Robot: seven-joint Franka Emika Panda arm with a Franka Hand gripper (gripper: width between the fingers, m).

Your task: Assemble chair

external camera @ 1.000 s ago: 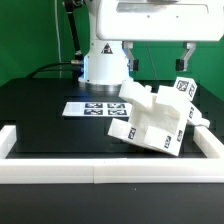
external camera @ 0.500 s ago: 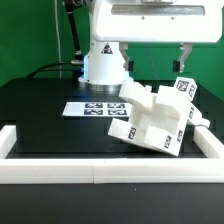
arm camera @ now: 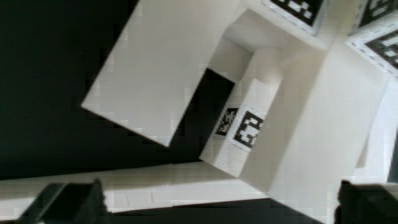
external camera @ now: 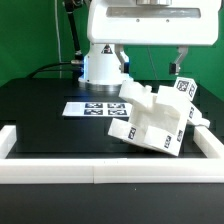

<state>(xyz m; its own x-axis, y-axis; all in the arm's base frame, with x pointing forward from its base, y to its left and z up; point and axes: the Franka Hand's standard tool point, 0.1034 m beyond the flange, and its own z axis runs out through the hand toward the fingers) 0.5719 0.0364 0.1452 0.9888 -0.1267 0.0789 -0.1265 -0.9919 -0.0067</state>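
Observation:
The chair [external camera: 150, 120], a chunky white assembly of slabs and posts with black-and-white tags, lies tilted on the black table at the exterior view's right. My gripper [external camera: 152, 65] hangs above it, open and empty, with its fingers spread wide and clear of the chair. In the wrist view the chair [arm camera: 267, 90] fills the picture below the gripper [arm camera: 217, 205]. One dark fingertip [arm camera: 71, 203] shows on each side, and nothing is between them.
The marker board [external camera: 92, 108] lies flat just to the exterior view's left of the chair. A long white border rail [external camera: 100, 172] runs along the table's front, with ends at both sides. The robot's base [external camera: 100, 65] stands behind.
My gripper has shifted a little toward the exterior view's left and sits slightly lower in the frame. The chair has not moved.

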